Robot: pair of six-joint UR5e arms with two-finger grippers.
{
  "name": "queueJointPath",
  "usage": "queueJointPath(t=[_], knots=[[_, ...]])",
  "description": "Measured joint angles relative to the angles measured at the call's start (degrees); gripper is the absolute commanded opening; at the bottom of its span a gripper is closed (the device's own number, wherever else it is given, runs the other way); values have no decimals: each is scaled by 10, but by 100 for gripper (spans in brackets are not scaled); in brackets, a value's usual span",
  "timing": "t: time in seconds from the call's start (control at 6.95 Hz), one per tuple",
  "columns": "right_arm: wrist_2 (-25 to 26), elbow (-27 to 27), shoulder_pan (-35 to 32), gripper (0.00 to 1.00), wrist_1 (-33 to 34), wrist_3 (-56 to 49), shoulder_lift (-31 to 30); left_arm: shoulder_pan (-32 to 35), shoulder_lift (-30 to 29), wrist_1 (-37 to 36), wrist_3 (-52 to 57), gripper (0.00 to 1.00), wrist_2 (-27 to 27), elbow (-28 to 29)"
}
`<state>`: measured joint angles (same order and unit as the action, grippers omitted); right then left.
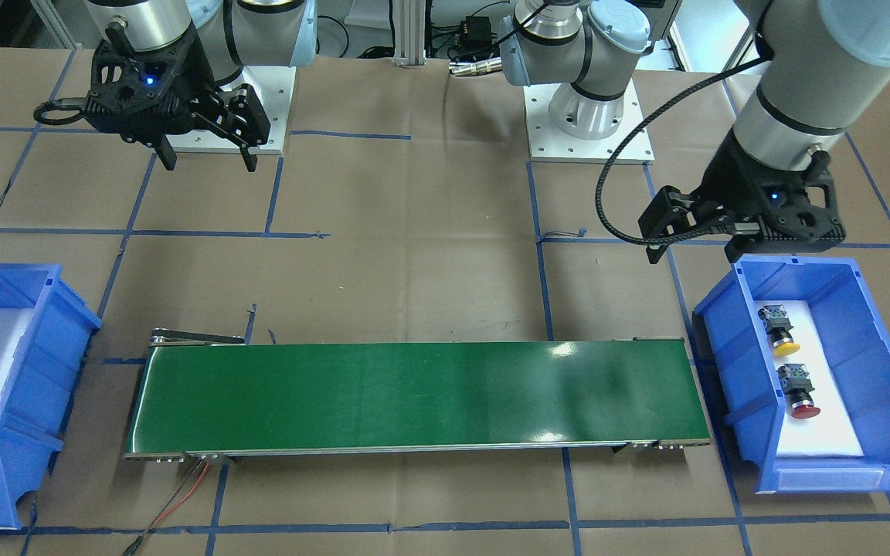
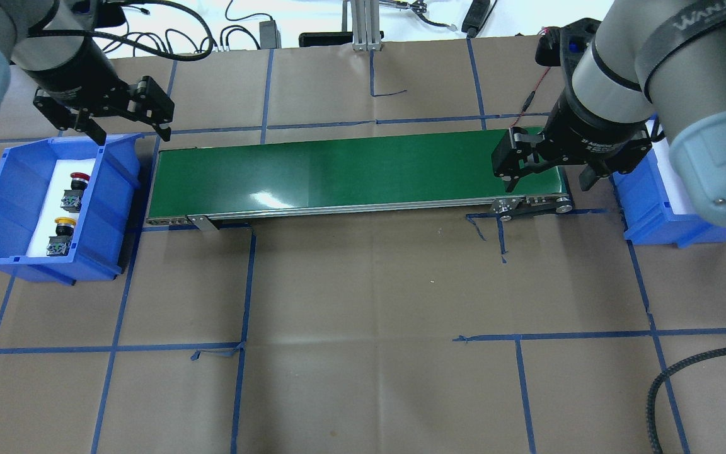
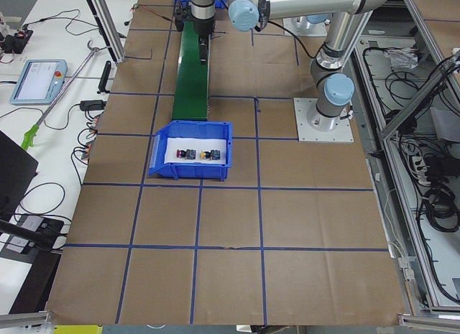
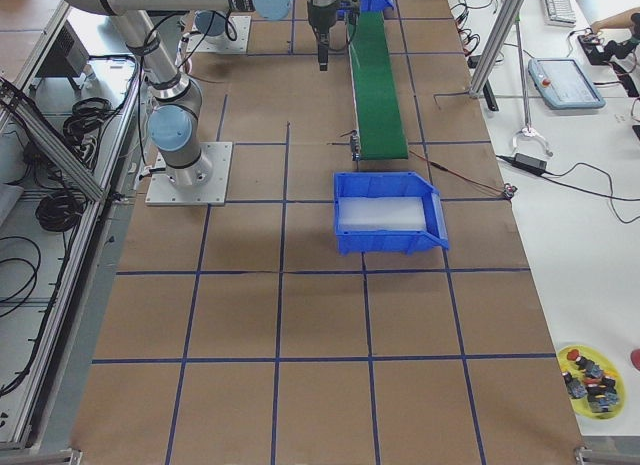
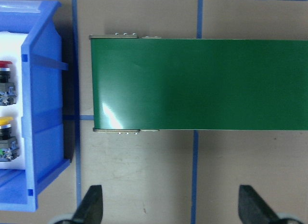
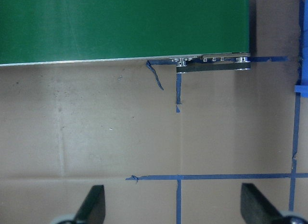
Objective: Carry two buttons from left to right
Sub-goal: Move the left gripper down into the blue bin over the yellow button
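The yellow-capped button point(image 1: 781, 332) and the red-capped button point(image 1: 799, 394) lie side by side on white foam in the blue bin point(image 1: 878, 363) on my left. They also show in the overhead view, red point(image 2: 76, 188) and yellow point(image 2: 62, 233), and at the left edge of the left wrist view, red point(image 5: 6, 82) and yellow point(image 5: 6, 137). My left gripper point(image 2: 131, 135) is open and empty, above the table beside the bin's inner far corner. My right gripper point(image 2: 547, 184) is open and empty, over bare table on my side of the green conveyor belt's right end.
A second blue bin point(image 1: 20, 371) with a white foam floor stands at the conveyor's right end. Red and black wires point(image 1: 174, 502) trail from the belt's right end. A yellow dish of spare buttons point(image 4: 590, 375) sits far off at the table's corner.
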<state>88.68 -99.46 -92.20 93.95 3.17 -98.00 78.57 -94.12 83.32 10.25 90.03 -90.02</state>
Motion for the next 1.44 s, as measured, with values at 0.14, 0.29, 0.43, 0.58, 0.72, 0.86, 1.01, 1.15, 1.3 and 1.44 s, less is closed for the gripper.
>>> queueJointPath(t=[0.14,0.29,0.43,0.58,0.72,0.86,1.01,1.15,1.3,1.44], knots=[[0,0,0,100,0,0,0,-47,-5,0,53,100,0,-1],[-1,0,0,100,0,0,0,-99,-8,0,111,100,0,-5],[-1,0,0,100,0,0,0,-154,-11,-2,164,100,-1,-16],[-1,0,-1,100,0,0,0,-206,-12,-12,208,100,-3,-32],[-1,0,-1,100,0,0,0,-247,-14,-36,248,100,-5,-51],[-1,0,-1,100,0,0,0,-270,-16,-65,273,100,-5,-71],[-1,0,0,100,0,0,0,-280,-19,-94,282,100,-5,-95],[-1,0,0,100,0,0,0,-284,-24,-128,285,100,-6,-119],[-1,0,0,100,0,0,0,-284,-34,-166,286,100,-6,-144],[-1,0,0,100,0,0,0,-284,-44,-197,287,100,-6,-164]])
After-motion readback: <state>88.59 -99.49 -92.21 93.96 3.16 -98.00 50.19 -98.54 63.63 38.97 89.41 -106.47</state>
